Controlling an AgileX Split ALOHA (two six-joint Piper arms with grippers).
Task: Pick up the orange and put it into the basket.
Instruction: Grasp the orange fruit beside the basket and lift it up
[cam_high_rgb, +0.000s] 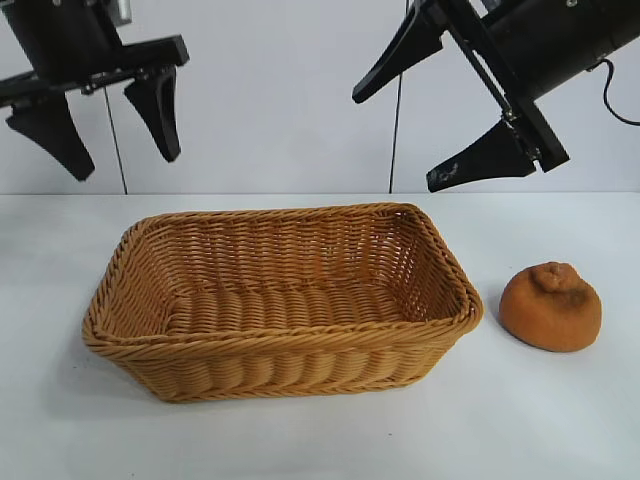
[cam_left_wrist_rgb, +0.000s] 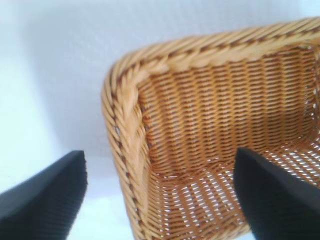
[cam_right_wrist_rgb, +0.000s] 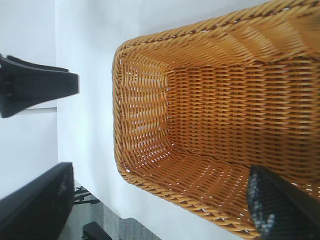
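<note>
The orange (cam_high_rgb: 551, 306), a dull brownish-orange lump with a knobby top, sits on the white table just right of the basket. The tan wicker basket (cam_high_rgb: 280, 347) stands in the middle of the table and is empty; it also shows in the left wrist view (cam_left_wrist_rgb: 122, 130) and the right wrist view (cam_right_wrist_rgb: 145, 70). My left gripper (cam_high_rgb: 105, 128) is open and empty, high above the basket's left end. My right gripper (cam_high_rgb: 430, 120) is open and empty, high above the basket's right end and left of the orange. The orange shows in neither wrist view.
The white table (cam_high_rgb: 560, 420) extends around the basket, with bare surface in front and to the right of the orange. A white wall (cam_high_rgb: 280, 100) stands behind. The left gripper's finger (cam_right_wrist_rgb: 35, 90) shows far off in the right wrist view.
</note>
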